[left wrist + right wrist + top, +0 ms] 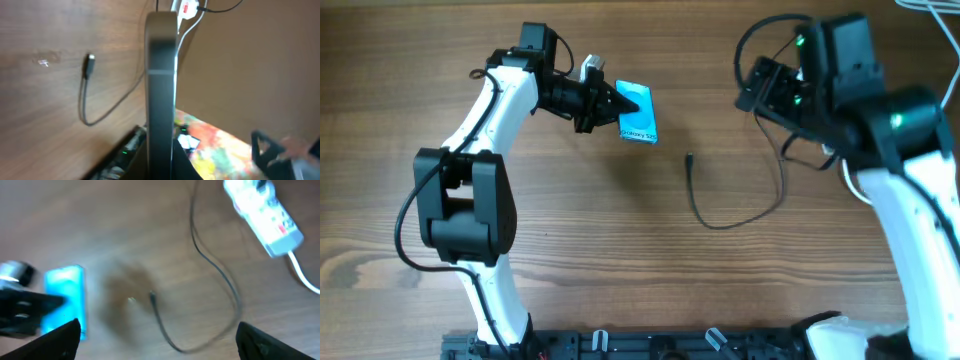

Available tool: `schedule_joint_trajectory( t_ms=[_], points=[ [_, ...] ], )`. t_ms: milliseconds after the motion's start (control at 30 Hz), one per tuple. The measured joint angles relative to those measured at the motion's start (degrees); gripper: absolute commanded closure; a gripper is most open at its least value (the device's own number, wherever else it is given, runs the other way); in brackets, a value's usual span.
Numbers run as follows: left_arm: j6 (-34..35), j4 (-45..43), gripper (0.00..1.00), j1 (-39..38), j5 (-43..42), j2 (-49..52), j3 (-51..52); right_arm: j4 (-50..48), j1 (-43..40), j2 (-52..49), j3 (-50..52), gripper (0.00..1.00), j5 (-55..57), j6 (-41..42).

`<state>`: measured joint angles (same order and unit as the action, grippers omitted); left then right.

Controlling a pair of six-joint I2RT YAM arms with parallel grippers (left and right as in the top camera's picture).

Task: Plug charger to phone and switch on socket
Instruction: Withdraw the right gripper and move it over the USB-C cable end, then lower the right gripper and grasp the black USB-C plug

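Overhead view shows my left arm and right arm over a wooden table. I judge the task barely begun. The white socket, at the right wrist view's upper right, shows red switch marks, but I cannot tell whether it is on. Nothing is plugged into the phone. My left gripper is clamped on that phone, holding it by one side, teal screen up. My right gripper is spread wide and empty above the table. The black charger cable curves across the wood. Its small plug tip lies loose between phone and right gripper, near the phone, not touching. Left to do: grasp the tip, insert it, flip the switch.
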<state>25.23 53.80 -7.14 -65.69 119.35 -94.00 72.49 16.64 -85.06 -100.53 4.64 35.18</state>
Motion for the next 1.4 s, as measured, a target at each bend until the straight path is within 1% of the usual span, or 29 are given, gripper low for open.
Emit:
schedule_joint_trajectory(
  t_ms=[33,100,133,167,200,233,267,400,533,667,800,833,867,900,967,1067,1167,1200,1333,1400],
  points=[
    [-1.7,-0.1,0.96,0.0,1.1,-1.0,0.1,1.3,-1.4,-1.7,0.0,0.00,-1.6,-1.7],
    [-2.5,0.0,0.96,0.0,3.9,-3.4,0.1,1.7,-2.0,-4.2,0.6,0.00,-3.8,-3.5],
    [-2.3,0.2,0.96,0.0,6.5,-5.2,0.2,1.9,-1.8,-5.8,1.5,0.00,-5.2,-4.2],
    [-1.6,1.2,0.96,0.2,11.0,-8.9,0.2,1.9,-1.4,-7.3,2.2,0.01,-6.2,-4.7],
    [-1.2,1.6,0.96,0.4,12.8,-10.8,0.2,1.9,-1.1,-8.6,2.7,0.02,-6.7,-4.9],
    [-0.5,2.6,0.96,0.7,16.5,-13.8,0.2,2.1,-0.6,-10.7,3.0,0.12,-7.5,-5.3],
    [0.2,4.1,0.96,1.1,20.2,-16.7,0.2,2.1,-0.1,-12.6,3.1,0.15,-7.8,-5.4],
    [1.4,8.0,0.96,2.3,33.4,-25.5,0.2,2.0,1.9,-20.5,3.4,0.15,-8.9,-5.9],
    [1.9,12.3,0.96,2.3,45.2,-27.7,0.2,1.8,3.0,-27.9,3.5,0.16,-9.7,-6.0],
    [2.8,15.3,0.96,2.4,53.0,-27.6,0.2,0.9,5.1,-34.4,3.7,0.18,-9.9,-7.0],
    [4.1,15.8,0.96,4.3,55.5,-27.6,0.2,-2.5,7.9,-38.0,3.8,0.23,-10.2,-8.7],
    [4.2,16.2,0.96,5.0,55.6,-27.6,0.2,-3.3,8.3,-38.2,4.0,0.30,-10.3,-9.2],
    [4.3,17.0,0.96,6.7,55.9,-27.6,0.2,-4.1,8.5,-38.2,4.3,0.40,-10.5,-9.8],
    [4.3,17.9,0.96,8.1,56.1,-27.6,0.2,-4.8,8.5,-38.2,4.5,0.42,-10.5,-10.1],
    [4.3,18.6,0.96,10.0,56.1,-27.6,0.2,-7.0,8.4,-38.2,5.0,0.42,-10.6,-10.4],
    [4.3,19.0,0.96,10.9,56.0,-27.6,0.2,-9.8,8.4,-38.2,7.1,0.44,-10.6,-10.4],
    [4.3,18.9,0.96,10.9,55.9,-27.6,0.2,-13.2,8.4,-38.2,11.4,0.53,-10.6,-10.3],
    [4.3,18.4,0.96,10.9,55.8,-27.6,0.2,-13.9,8.4,-38.2,12.6,0.54,-10.6,-10.0],
    [4.4,18.0,0.96,10.9,55.4,-27.6,0.2,-15.9,8.4,-37.5,13.9,0.65,-10.4,-8.6],
    [4.4,18.0,0.96,10.9,55.4,-27.6,0.2,-16.4,8.4,-37.5,13.9,0.65,-10.0,-8.2]
  ],
)
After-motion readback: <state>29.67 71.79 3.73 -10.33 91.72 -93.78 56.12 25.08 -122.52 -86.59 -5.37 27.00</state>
